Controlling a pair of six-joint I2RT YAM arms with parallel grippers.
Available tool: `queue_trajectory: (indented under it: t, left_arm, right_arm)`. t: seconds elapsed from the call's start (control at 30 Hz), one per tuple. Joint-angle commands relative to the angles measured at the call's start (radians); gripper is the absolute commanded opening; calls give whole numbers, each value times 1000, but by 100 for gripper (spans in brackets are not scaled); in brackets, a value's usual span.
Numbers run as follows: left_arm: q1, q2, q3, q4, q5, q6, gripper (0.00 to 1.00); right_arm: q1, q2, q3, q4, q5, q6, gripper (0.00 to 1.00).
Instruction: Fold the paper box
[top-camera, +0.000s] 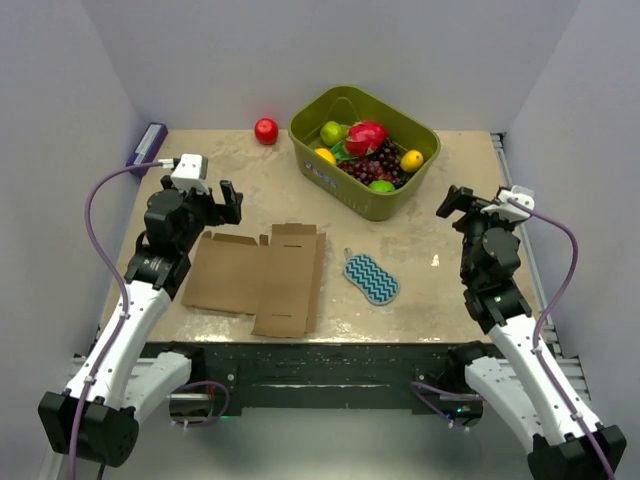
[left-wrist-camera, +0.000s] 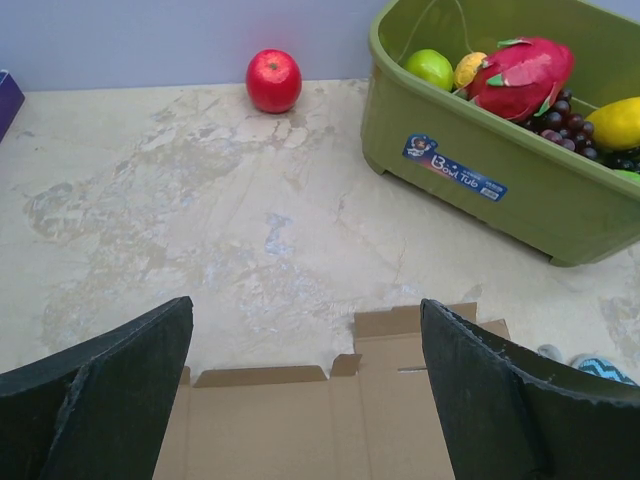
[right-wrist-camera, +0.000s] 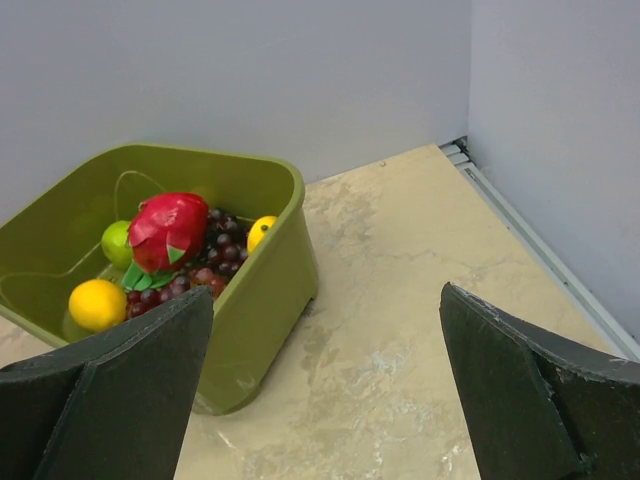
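Lying flat and unfolded on the near-left part of the desk (top-camera: 420, 290), the paper box (top-camera: 260, 280) waits just left of a teal zigzag sponge (top-camera: 371, 278). (Ana)

And the arms? (Ben)

The left claw (top-camera: 226, 200) hangs over the blank's far-left corner with its jaws spread wide and nothing between them. Its wrist view shows the small far flaps right below. The right claw (top-camera: 452, 203) stands just as wide and empty, well apart from the box, out by the right side of the green basket (top-camera: 335, 180) of fruit. (Ana)

How would that cardboard behave in a grip? (Ben)

It looks thin and light, so it is likely to bend along its creases readily and buckle anywhere else if squeezed hard. On this smooth desk it will probably slide rather than lift when pushed from one side. (Ana)

So where should a claw take hold? (Ben)

My pick is a free edge: one of the little flaps on the far side, or the outer edge of the left panel, where a finger can slip under. The other claw could press a middle panel down so the sheet stays put while the panel turns up. (Ana)

Any hazard nearby? (Ben)

The sponge lies just beside the right panel, so folding there may nudge it. (Ana)
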Motion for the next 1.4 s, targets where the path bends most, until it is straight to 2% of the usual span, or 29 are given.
queue_trajectory:
  t: [0.0,0.17,0.3,0.33,0.43,0.53,0.73,0.93,1.2,1.37]
  left_arm:
    - [-2,5,23,40,-10,-16,100]
    - [-2,26,32,31,-1,-17,100]
    - [-3,26,26,34,45,-14,100]
    - [-3,26,24,36,55,-7,100]
    - [-3,38,21,42,139,9,100]
    - [-3,49,18,52,214,20,100]
    - [-17,89,15,66,327,40,100]
    - [-29,101,10,68,328,50,100]
    - [-29,121,13,66,332,30,100]
    - [-29,107,13,65,329,32,100]
  right_arm:
    - [1,16,67,-21,-35,9,99]
    - [0,53,126,-107,-79,56,99]
    - [0,118,170,-193,-226,95,92]
    - [1,134,178,-216,-303,116,91]
    - [9,199,195,-265,-430,147,86]
    - [56,237,181,-302,-457,187,83]
    - [260,340,88,-325,-483,283,80]
    - [452,415,-7,-199,-549,414,76]
    - [535,608,-26,55,-612,503,73]
    - [572,743,17,103,-598,517,69]
